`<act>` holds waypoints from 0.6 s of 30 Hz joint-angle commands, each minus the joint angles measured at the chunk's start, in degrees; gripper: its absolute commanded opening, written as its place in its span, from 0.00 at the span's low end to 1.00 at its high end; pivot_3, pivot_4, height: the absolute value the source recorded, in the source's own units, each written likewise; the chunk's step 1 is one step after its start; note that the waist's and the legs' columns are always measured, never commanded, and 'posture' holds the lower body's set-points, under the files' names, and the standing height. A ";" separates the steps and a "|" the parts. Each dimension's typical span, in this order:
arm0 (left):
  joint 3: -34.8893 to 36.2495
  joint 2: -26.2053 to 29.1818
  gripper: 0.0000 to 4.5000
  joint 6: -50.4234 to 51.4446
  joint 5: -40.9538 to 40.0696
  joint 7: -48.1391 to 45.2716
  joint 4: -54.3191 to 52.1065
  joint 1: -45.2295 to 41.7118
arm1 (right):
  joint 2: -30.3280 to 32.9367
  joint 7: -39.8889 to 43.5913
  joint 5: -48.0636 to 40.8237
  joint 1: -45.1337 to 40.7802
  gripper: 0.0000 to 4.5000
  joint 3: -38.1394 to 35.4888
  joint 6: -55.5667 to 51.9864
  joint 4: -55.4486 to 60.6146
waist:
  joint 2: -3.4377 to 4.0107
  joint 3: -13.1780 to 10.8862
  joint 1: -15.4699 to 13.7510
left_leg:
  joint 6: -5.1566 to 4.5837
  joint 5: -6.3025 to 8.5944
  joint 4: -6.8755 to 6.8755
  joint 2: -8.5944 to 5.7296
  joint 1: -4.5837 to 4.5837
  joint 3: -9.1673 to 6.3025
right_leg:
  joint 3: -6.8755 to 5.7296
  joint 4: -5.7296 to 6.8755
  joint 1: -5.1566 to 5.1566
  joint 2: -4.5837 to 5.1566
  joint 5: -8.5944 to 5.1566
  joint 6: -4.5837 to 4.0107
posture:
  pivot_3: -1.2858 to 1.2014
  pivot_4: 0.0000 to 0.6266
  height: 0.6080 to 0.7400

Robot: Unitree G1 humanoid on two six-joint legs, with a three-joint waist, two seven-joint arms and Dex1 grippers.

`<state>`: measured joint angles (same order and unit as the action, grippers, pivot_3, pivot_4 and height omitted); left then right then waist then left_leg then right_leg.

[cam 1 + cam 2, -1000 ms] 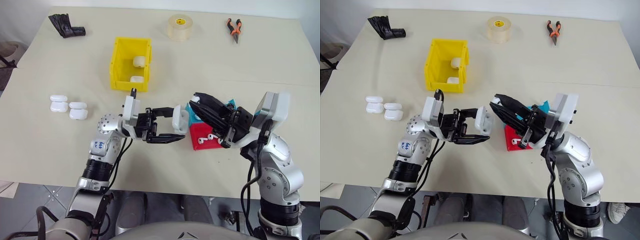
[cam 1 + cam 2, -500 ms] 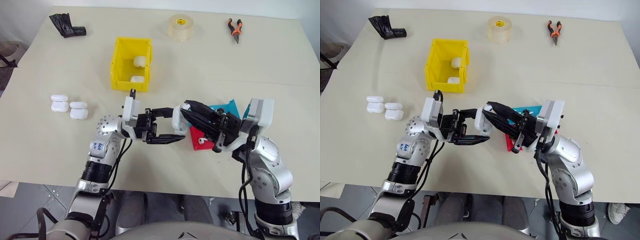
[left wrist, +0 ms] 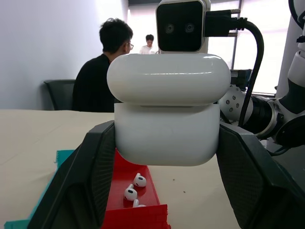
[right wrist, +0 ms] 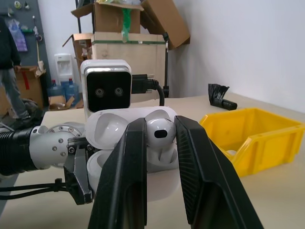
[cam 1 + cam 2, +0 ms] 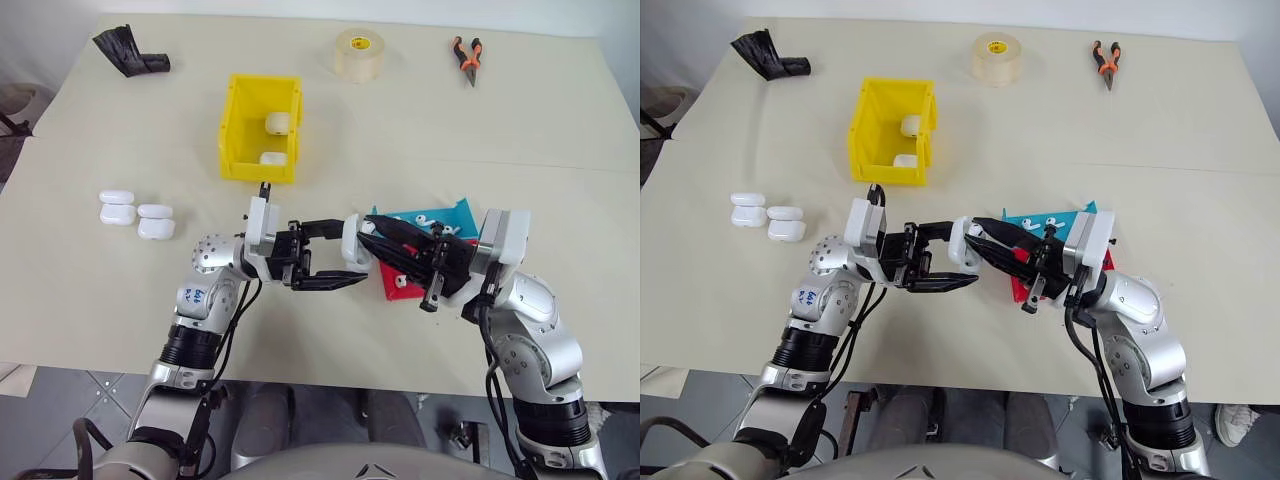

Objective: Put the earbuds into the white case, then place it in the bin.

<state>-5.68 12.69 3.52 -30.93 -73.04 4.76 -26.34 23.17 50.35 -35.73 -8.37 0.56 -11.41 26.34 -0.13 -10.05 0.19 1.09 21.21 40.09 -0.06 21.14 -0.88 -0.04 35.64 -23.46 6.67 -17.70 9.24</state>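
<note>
This looks like a lab or workshop room shared with office space. A plain beige tabletop (image 5: 520, 110) carries pliers (image 5: 467, 57) and a tape roll (image 5: 360, 54). Stacked cardboard boxes (image 4: 128, 28) and what seem to be water jugs (image 4: 62, 88) stand along a wall, and a seated person (image 3: 102, 71) faces bright windows.

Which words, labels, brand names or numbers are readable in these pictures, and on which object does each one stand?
No text can be read with certainty.
Tape roll: a yellow label with dark print at its core, too small to read.
Left arm: a blue handwritten mark on the round joint, too small to read.
Cardboard boxes in the right wrist view: no legible print.
White case, earbud, yellow bin, pliers: no markings visible.
</note>
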 commanded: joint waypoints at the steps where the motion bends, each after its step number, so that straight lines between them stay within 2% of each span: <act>1: 0.43 -0.97 0.62 -1.19 -1.33 0.59 -3.36 -0.91 | 1.97 1.45 -1.62 -0.37 0.42 0.19 -2.57 -0.28 | 0.00 0.00 -0.07 | 0.00 0.00 0.00 0.00 0.00 0.00 | 0.00 0.00 0.00 0.00 0.00 0.00 | 0.52 0.24 1.00; 8: 0.59 0.55 0.62 -0.72 -0.74 0.74 -3.50 -0.06 | 8.62 4.31 -7.29 -1.96 0.96 -4.42 -6.55 2.14 | 0.00 0.00 -0.07 | -0.01 0.00 0.00 0.00 0.01 0.00 | 0.00 -0.02 0.00 0.01 0.00 0.00 | 0.52 0.24 1.00; 9: 0.88 0.84 0.62 -0.74 -0.74 1.02 -3.50 0.14 | 10.40 4.87 -7.85 -1.94 1.00 -6.33 -6.79 2.39 | 0.00 0.00 -0.07 | 0.00 0.00 0.00 0.00 0.01 0.00 | 0.00 -0.02 0.01 0.01 0.00 0.00 | 0.52 0.24 1.00; 13: 1.32 1.90 0.62 -1.70 0.18 1.58 -3.14 0.80 | 16.38 8.25 -7.67 1.31 1.00 -14.02 -5.41 -0.51 | -0.01 0.00 -0.32 | -0.03 0.01 0.00 -0.02 0.03 -0.01 | 0.01 -0.04 0.01 0.03 0.00 0.00 | 0.52 0.24 1.00; 18: 2.42 2.76 0.62 -3.99 1.40 3.01 -2.49 2.26 | 22.21 17.23 0.22 9.34 1.00 -21.30 5.06 -11.56 | -0.01 -0.01 -0.52 | -0.06 0.03 -0.03 -0.03 0.03 0.08 | 0.02 -0.11 0.05 0.02 0.00 0.00 | 0.52 0.24 1.00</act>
<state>-3.94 15.47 0.94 -29.67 -70.67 3.13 -24.33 44.36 65.00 -37.40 0.45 -17.73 -10.36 17.29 -0.14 -10.05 -0.34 1.02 21.24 40.07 -0.09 21.13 -0.77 0.00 35.55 -23.41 6.70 -17.70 9.24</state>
